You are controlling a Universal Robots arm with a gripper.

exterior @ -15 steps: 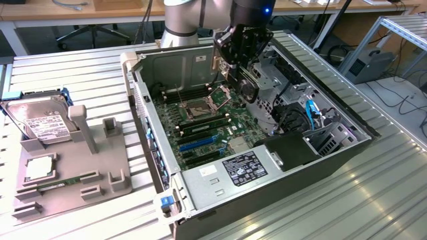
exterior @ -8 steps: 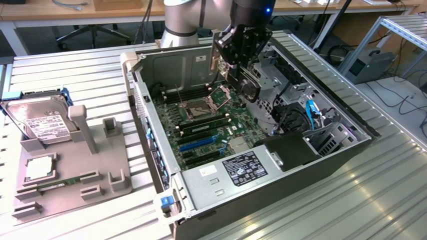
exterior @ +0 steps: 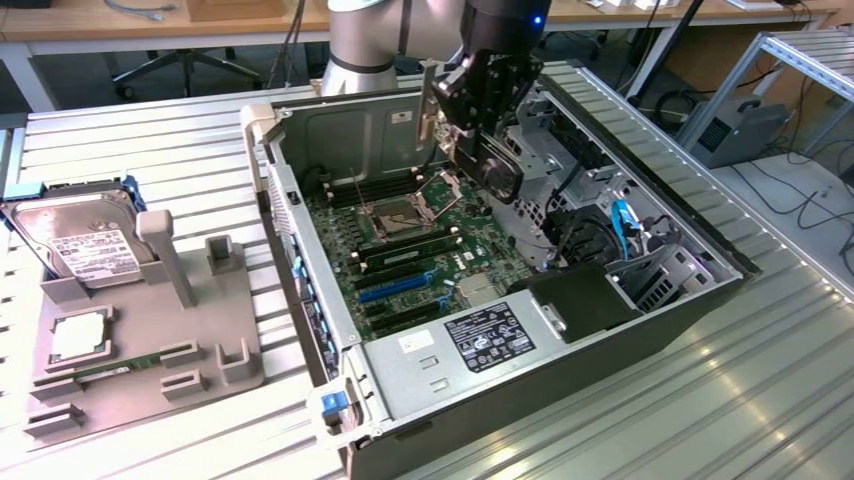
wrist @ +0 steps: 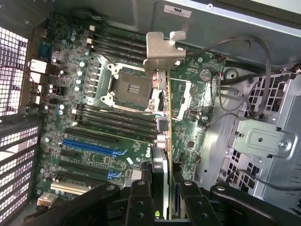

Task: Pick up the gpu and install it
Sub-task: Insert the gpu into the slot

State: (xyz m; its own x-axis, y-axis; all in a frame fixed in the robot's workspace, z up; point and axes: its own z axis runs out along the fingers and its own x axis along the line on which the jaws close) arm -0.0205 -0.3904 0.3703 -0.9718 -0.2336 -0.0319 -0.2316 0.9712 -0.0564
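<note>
well above motherboard point(wrist: 188, 136), gpu point(wrist: 161, 165) upright in fingers point(wrist: 141, 202)

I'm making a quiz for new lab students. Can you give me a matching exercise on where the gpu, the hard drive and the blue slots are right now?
Things:
1. gpu
2. hard drive
3. blue slots

Places:
a. on the motherboard, with nothing plugged in
b. clamped in the gripper, above the motherboard
c. on the grey holder, outside the case

Pairs: 1-b, 2-c, 3-a
</note>
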